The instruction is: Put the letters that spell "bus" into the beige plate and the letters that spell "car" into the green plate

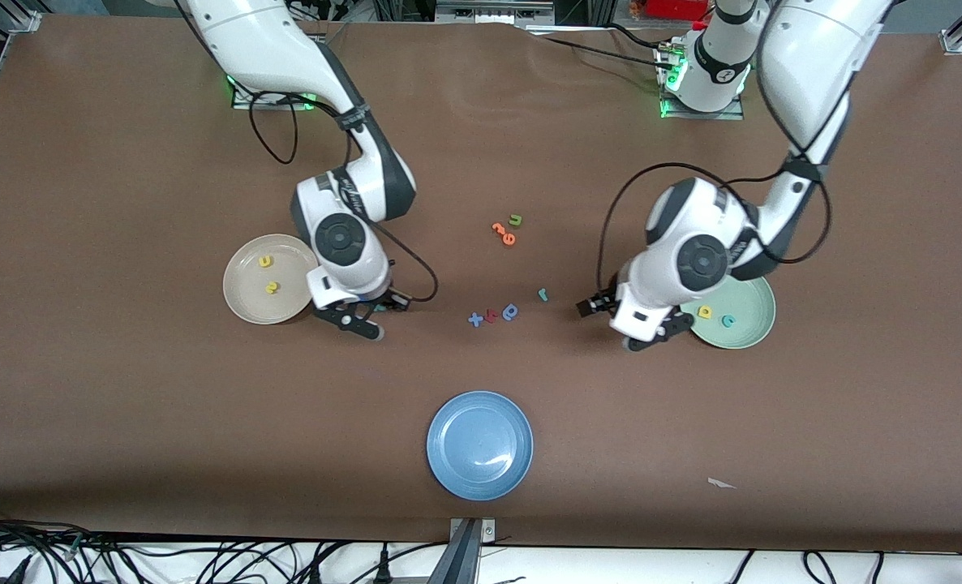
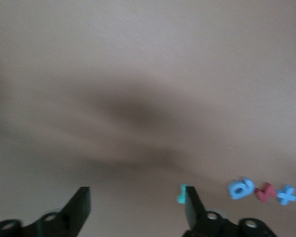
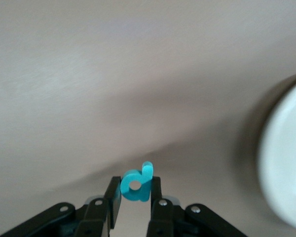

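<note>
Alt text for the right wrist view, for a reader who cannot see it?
The right gripper is shut on a small teal b, held above the bare brown table. The blurred rim of the beige plate shows at one edge of the picture.

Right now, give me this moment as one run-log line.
right claw: shut on teal b, beside beige plate | left claw: open, empty, beside green plate | teal r: on table
</note>
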